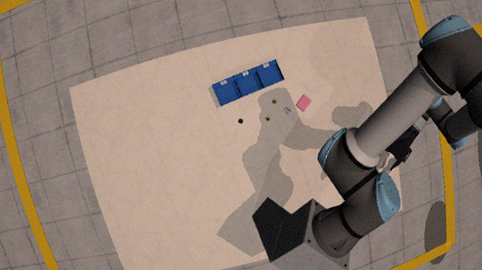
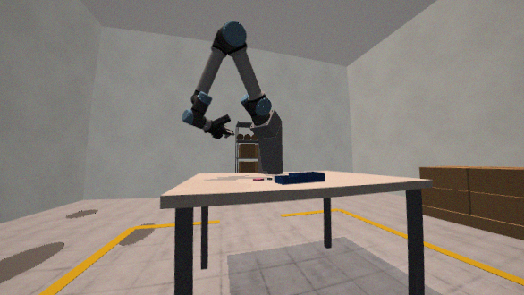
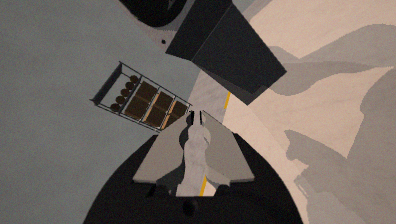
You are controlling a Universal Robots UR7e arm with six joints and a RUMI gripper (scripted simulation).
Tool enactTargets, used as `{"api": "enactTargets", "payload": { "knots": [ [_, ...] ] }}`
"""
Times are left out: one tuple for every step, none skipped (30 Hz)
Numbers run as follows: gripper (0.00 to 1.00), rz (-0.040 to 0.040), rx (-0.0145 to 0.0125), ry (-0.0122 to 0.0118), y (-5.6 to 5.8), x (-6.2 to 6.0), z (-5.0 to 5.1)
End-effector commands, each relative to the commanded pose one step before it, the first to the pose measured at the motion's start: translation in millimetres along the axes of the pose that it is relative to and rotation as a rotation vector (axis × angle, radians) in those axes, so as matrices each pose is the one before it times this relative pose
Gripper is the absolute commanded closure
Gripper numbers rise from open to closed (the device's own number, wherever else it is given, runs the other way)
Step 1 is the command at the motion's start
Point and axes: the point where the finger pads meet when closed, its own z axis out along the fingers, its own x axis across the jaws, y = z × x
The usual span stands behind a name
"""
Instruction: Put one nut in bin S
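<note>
Three small nuts lie on the table in front of the bins: a black one (image 1: pixel 240 120) and two brass-coloured ones (image 1: pixel 267 118) (image 1: pixel 274 102). Three joined blue bins (image 1: pixel 248 81) stand upright in a row; their marks are too small to read. They also show in the exterior view (image 2: pixel 300 177). My gripper (image 2: pixel 228 131) hangs high in the air near the arm's base, far from the nuts. In the wrist view its fingers are shut with nothing between them. In the overhead view the arm partly hides the gripper (image 1: pixel 387 161).
A pink block (image 1: pixel 303 102) and a small grey part (image 1: pixel 287 110) lie right of the bins. The arm's dark base (image 1: pixel 286 236) stands at the table's near right edge. A shelf rack (image 3: pixel 142 97) stands on the floor beyond the table.
</note>
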Motion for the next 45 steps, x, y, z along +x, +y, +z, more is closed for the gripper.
{"api": "enactTargets", "payload": {
  "knots": [
    [0.96, 0.00057, 0.00012, -0.00216, 29.21, 33.59, 7.63],
    [0.96, 0.0, 0.0, 0.00001, 5.23, 6.35, 1.32],
    [0.96, 0.0, 0.0, 0.00001, 5.23, 6.35, 1.32],
    [0.96, 0.0, 0.00003, 0.0, 5.28, 6.36, 1.23],
    [0.96, 0.0, 0.0, 0.00001, 5.23, 6.35, 1.31],
    [0.96, 0.0, 0.0, 0.0, 0.0, 0.0, 0.0],
    [0.96, 0.0, 0.0, 0.0, 0.0, 0.0, 0.0],
    [0.96, 0.0, -0.00001, 0.00001, 2.53, 3.08, 0.68],
    [0.96, 0.0, 0.0, 0.0, 0.01, 0.0, -0.01],
    [0.96, 0.0, 0.0, 0.0, 0.0, 0.0, -0.01],
    [0.96, 0.0, 0.0, 0.0, 0.0, 0.0, -0.01],
    [0.96, 0.0, 0.0, 0.0, 0.0, 0.0, 0.0],
    [0.96, 0.03034, 0.00081, 0.03972, -6.38, 5.34, -0.36],
    [0.96, 0.04452, -0.02022, -0.01035, -3.99, 5.64, -4.62],
    [0.96, 0.04187, -0.01903, -0.00972, -4.15, 5.4, -4.74],
    [0.96, 0.0, 0.0, 0.00001, -2.17, 2.64, -2.48],
    [0.96, 0.0, 0.00001, -0.00001, 0.0, 0.01, -0.01],
    [0.96, 0.0, 0.0, -0.00001, 0.0, 0.01, -0.01],
    [0.96, 0.04745, -0.0132, 0.00861, -4.18, 6.48, -3.13],
    [0.96, 0.01033, -0.00287, 0.00188, -3.24, 4.6, -2.28],
    [0.96, 0.0, 0.0, -0.00001, 0.0, 0.01, -0.01],
    [0.96, 0.0, 0.0, -0.00001, 0.0, 0.01, -0.01],
    [0.96, 0.0, 0.0, 0.0, 0.0, 0.0, 0.0],
    [0.96, 0.0, 0.0, 0.0, 0.0, 0.0, 0.0],
    [0.96, 0.04748, -0.01214, 0.00987, -4.73, 6.12, -3.1],
    [0.96, 0.01, -0.00256, 0.00209, -3.68, 4.36, -2.28],
    [0.96, 0.0, 0.0, 0.0, 0.0, 0.01, 0.0],
    [0.96, 0.04752, -0.01096, 0.01102, -5.26, 5.67, -3.07],
    [0.96, 0.00968, -0.00223, 0.00226, -4.1, 4.07, -2.29],
    [0.96, 0.0, 0.0, -0.00001, 0.0, 0.01, 0.0],
    [0.96, 0.0, 0.0, -0.00001, 0.0, 0.01, 0.0],
    [0.96, 0.04755, -0.00966, 0.01204, -5.74, 5.2, -3.04],
    [0.96, 0.00937, -0.0019, 0.00238, -4.5, 3.74, -2.29],
    [0.96, 0.0, 0.0, -0.00001, 0.0, 0.01, 0.0],
    [0.96, 0.0, 0.0, -0.00001, 0.0, 0.01, 0.0],
    [0.96, 0.04759, -0.00826, 0.0129, -6.18, 4.68, -3.01],
    [0.96, 0.00907, -0.00157, 0.00247, -4.86, 3.37, -2.29],
    [0.96, 0.0, 0.0, -0.00001, -0.01, 0.01, 0.0],
    [0.96, 0.0, 0.0, -0.00001, 0.0, 0.01, 0.0],
    [0.96, 0.0, 0.0, 0.0, 0.0, 0.0, 0.0],
    [0.96, 0.0, 0.0, 0.0, 0.0, 0.0, 0.0],
    [0.96, 0.04763, -0.00679, 0.01361, -6.59, 4.13, -3.0],
    [0.96, 0.00877, -0.00124, 0.00252, -5.2, 2.95, -2.29],
    [0.96, 0.0, 0.0, 0.0, 0.0, 0.01, 0.0],
    [0.96, 0.04766, -0.00524, 0.01417, -6.93, 3.52, -2.97]
  ]
}}
